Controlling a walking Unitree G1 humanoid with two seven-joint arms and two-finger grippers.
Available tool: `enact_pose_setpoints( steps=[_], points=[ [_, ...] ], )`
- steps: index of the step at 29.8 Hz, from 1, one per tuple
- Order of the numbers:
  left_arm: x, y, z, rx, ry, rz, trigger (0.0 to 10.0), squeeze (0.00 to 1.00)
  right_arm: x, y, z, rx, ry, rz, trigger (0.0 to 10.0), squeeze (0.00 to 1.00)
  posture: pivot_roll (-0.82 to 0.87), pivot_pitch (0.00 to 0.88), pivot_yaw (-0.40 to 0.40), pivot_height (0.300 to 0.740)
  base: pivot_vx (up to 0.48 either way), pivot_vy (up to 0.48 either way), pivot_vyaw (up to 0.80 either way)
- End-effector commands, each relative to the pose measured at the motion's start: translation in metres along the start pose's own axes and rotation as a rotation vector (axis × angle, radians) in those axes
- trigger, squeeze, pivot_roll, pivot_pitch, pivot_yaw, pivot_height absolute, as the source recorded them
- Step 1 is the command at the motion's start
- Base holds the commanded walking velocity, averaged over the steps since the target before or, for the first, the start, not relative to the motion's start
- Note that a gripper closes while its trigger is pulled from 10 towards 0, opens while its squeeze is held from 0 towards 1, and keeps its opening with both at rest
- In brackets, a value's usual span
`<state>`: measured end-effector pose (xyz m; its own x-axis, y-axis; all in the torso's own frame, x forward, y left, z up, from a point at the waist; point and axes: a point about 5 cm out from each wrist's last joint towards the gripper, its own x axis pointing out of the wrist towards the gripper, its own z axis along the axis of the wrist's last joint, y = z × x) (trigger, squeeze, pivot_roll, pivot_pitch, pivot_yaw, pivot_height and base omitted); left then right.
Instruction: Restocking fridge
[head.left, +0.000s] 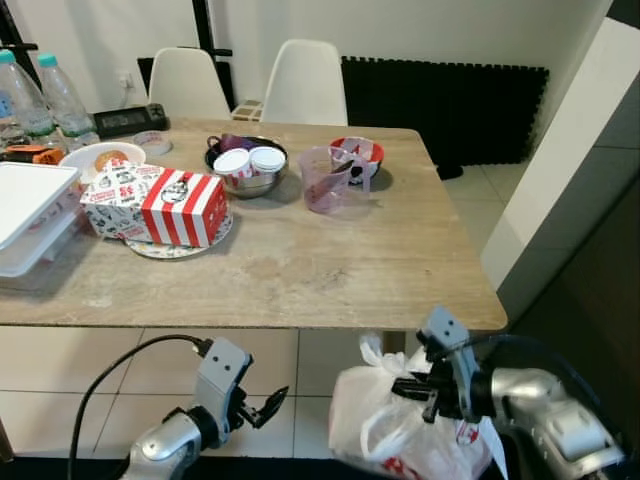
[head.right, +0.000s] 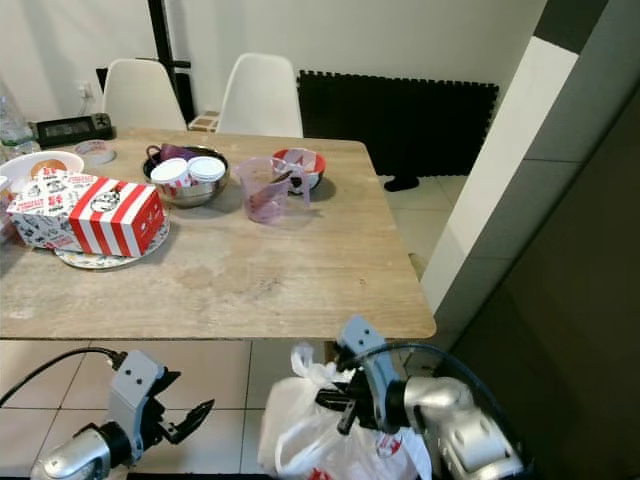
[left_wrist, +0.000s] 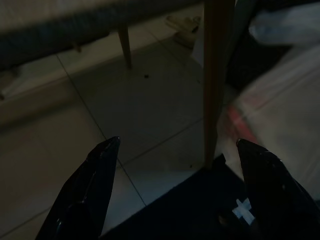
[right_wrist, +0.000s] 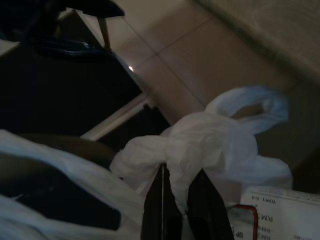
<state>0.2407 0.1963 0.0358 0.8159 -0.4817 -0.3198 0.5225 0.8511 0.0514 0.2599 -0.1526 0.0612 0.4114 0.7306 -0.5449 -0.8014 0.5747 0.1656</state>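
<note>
Right gripper (right_wrist: 176, 184) pinched the bunched handles of a white plastic bag (head.left: 385, 425) hanging below the wooden table (head.left: 300, 265) edge, left gripper (left_wrist: 177, 150) spread wide above tiled floor (left_wrist: 130, 115)

The table (head.left: 300, 270) is pale matt wood with a worn grain. On it, a glossy steel bowl (head.left: 250, 182) sits beside a clear pink plastic jug (head.left: 325, 180) and a printed cardboard box (head.left: 160, 205). Below its near edge hangs a thin, crinkled white plastic bag (head.left: 390, 425), above smooth glazed floor tiles (head.left: 60, 370).
</note>
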Motion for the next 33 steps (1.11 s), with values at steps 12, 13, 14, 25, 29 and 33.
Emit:
enact_pose_setpoints(
  steps=[12, 13, 14, 25, 29, 33],
  points=[
    [0.006, -0.006, -0.046, -0.266, 0.12, 0.213, 10.0, 0.0, -0.016, -0.021, -0.087, 0.267, -0.097, -0.476, 0.0, 0.0, -0.03, 0.067, -0.057, 0.74, 0.0, 0.0, 0.0],
    [0.007, -0.006, -0.05, -0.264, 0.147, 0.226, 10.0, 0.0, -0.017, -0.022, -0.093, 0.294, -0.092, -0.51, 0.0, 0.0, -0.03, 0.067, -0.057, 0.74, 0.0, 0.0, 0.0],
    [0.007, -0.006, -0.05, -0.264, 0.147, 0.226, 10.0, 0.0, -0.017, -0.022, -0.093, 0.294, -0.092, -0.51, 0.0, 0.0, -0.03, 0.067, -0.057, 0.74, 0.0, 0.0, 0.0],
    [0.014, -0.011, -0.075, -0.324, 0.305, 0.292, 10.0, 0.0, -0.018, -0.018, -0.147, 0.549, 0.048, -0.797, 0.0, 0.0, -0.02, 0.057, -0.04, 0.74, 0.0, 0.0, 0.0],
    [0.02, -0.014, -0.074, -0.303, 0.323, 0.275, 10.0, 0.0, -0.013, -0.018, -0.148, 0.628, 0.031, -0.865, 0.0, 0.0, -0.01, 0.036, 0.005, 0.74, 0.0, 0.0, 0.0],
    [0.023, -0.011, -0.071, -0.326, 0.307, 0.299, 10.0, 0.0, -0.01, -0.019, -0.147, 0.636, 0.049, -0.92, 3.5, 0.0, -0.01, 0.028, 0.022, 0.74, 0.0, 0.0, 0.0]
  ],
)
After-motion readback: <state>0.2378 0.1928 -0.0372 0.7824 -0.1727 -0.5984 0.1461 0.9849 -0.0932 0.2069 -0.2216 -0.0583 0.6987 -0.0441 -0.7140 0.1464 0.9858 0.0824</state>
